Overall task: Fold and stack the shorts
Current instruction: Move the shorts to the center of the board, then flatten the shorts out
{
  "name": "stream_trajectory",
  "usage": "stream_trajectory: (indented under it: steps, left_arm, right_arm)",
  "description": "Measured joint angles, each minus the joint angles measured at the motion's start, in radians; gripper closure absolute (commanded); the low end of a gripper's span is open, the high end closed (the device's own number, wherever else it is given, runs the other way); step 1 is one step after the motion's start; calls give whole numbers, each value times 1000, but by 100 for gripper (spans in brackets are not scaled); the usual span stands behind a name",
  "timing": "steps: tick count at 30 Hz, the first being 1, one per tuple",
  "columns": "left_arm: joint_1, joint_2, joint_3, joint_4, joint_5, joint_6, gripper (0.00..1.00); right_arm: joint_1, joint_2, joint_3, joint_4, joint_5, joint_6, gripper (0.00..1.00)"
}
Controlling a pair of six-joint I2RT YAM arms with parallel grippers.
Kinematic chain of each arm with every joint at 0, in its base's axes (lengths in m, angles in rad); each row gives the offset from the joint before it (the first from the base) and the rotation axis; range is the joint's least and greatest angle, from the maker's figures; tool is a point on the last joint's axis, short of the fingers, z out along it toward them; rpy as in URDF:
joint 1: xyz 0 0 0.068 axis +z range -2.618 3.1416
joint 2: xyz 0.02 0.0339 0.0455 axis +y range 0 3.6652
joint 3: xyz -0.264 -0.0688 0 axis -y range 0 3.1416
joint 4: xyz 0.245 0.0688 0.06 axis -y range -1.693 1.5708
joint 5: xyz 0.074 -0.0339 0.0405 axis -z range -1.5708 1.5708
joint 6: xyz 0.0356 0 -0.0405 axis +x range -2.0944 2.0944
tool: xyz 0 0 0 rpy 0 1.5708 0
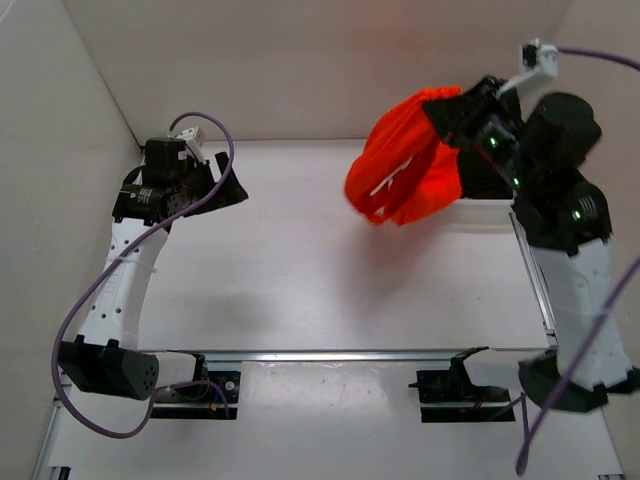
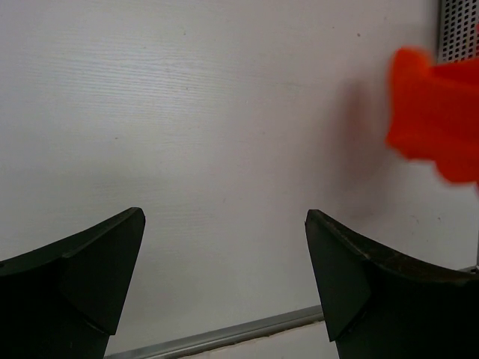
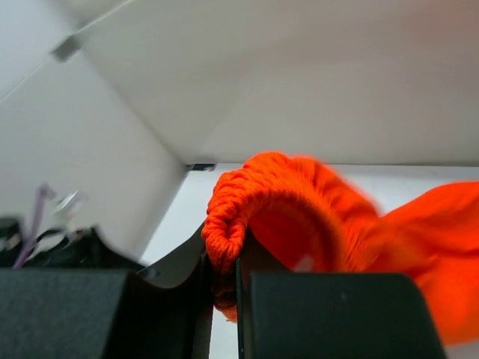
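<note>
The right gripper (image 3: 223, 290) pinches the shorts (image 1: 405, 170) by the waistband (image 3: 224, 213), bunched in mid-air. Left gripper (image 2: 224, 221) gapes empty. Nothing looks folded or stacked yet.

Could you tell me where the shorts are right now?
The shorts hang bunched at the top view's far right, pinched in the right gripper.

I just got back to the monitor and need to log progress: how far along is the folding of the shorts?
Done: the pick-up; the right gripper is shut on the gathered waistband. In hand: the shorts hang bunched from it above the table, unfolded. Left: every fold and the stacking; the left gripper is open and empty.
</note>
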Motion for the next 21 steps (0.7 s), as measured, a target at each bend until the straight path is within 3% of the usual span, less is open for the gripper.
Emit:
stream_trajectory:
  steps: [6, 12, 16, 21]
  left_arm:
    - [3, -35, 14, -28, 47, -31, 0]
    - [-38, -113, -147, -25, 85, -77, 4]
    - [-84, -77, -267, -38, 103, -103, 11]
    - [-161, -56, -330, -32, 101, -135, 13]
  right_arm:
    - [120, -290, -501, 76, 45, 65, 100]
    - [137, -246, -990, 26, 129, 148, 100]
    - [93, -136, -1023, -17, 161, 153, 100]
    - [66, 16, -848, -30, 199, 127, 100]
